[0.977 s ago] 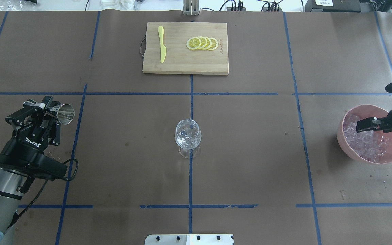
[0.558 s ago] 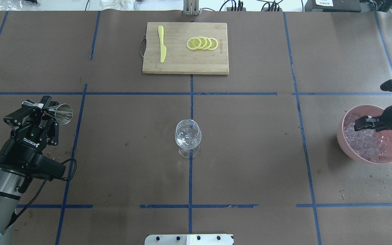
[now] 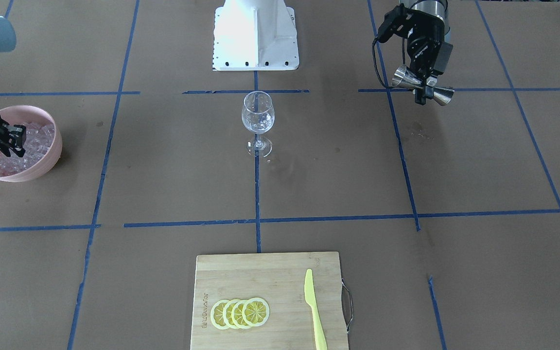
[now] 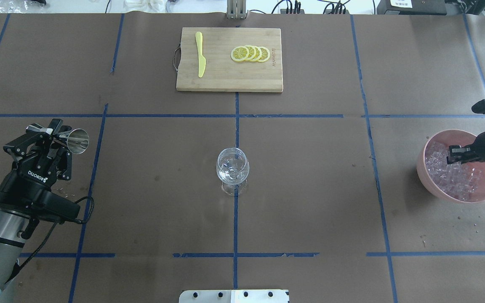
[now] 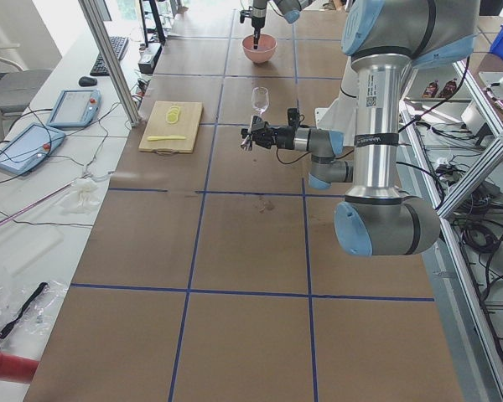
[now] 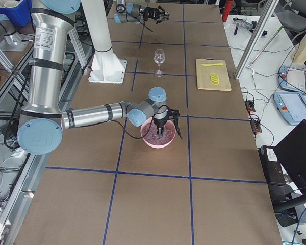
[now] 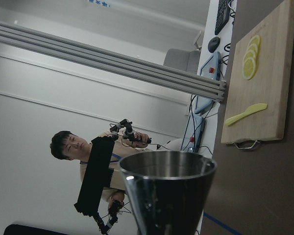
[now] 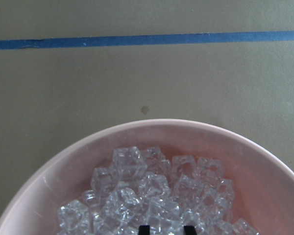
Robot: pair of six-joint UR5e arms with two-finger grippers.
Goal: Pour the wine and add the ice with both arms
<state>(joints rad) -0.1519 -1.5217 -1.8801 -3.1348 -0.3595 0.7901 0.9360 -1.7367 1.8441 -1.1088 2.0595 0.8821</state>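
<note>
My left gripper (image 4: 55,136) is shut on a steel jigger (image 4: 77,140), held on its side above the table at the left; both also show in the front view, the gripper (image 3: 426,85) and the jigger (image 3: 423,87). The jigger's cup shows at the lower middle of the left wrist view (image 7: 169,188). My right gripper (image 4: 453,153) reaches into a pink bowl (image 4: 425,176) of ice (image 4: 453,179). In the right wrist view its fingertips (image 8: 144,229) stand a narrow gap apart among the cubes (image 8: 137,191). A clear wine glass (image 4: 232,168) stands upright at the centre, far from both grippers.
A wooden cutting board (image 4: 229,59) at the far middle holds a yellow knife (image 4: 200,54) and several lemon slices (image 4: 251,54). Water drops (image 4: 482,219) lie near the bowl. The white pedestal (image 3: 255,34) stands at the robot's edge.
My right gripper has moved slightly lower over the ice in the bowl. My left gripper with the jigger has hardly moved.
</note>
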